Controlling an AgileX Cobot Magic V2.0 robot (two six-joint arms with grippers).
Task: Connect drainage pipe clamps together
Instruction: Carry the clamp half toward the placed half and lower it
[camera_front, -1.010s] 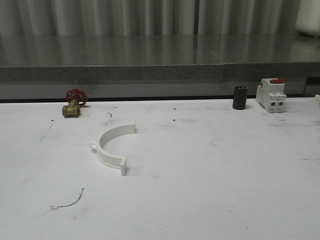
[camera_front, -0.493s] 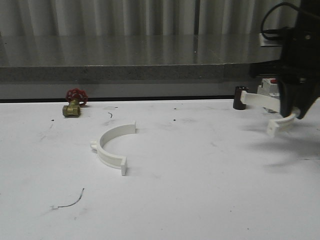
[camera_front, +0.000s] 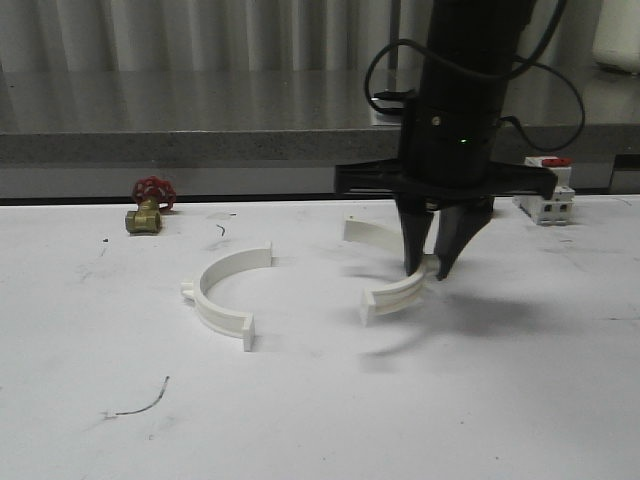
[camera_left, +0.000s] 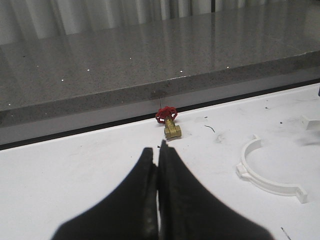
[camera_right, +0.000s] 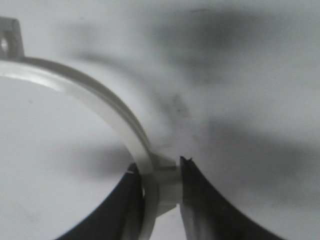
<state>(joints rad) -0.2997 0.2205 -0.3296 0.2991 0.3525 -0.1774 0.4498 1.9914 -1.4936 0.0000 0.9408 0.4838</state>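
One white plastic semicircular half-ring (camera_front: 225, 293) with small flat end tabs lay flat on the white table (camera_front: 320, 420), its open side toward the second white plastic half-ring (camera_front: 392, 270). That second piece was to its right, well apart, tilted, its open side facing the first.

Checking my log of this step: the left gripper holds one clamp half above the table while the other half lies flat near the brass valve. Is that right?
Not quite: it is the right gripper that grips the held clamp half, as the front view shows. The left gripper is shut on nothing in the left wrist view. The other half does lie flat on the table, not far from the brass valve.
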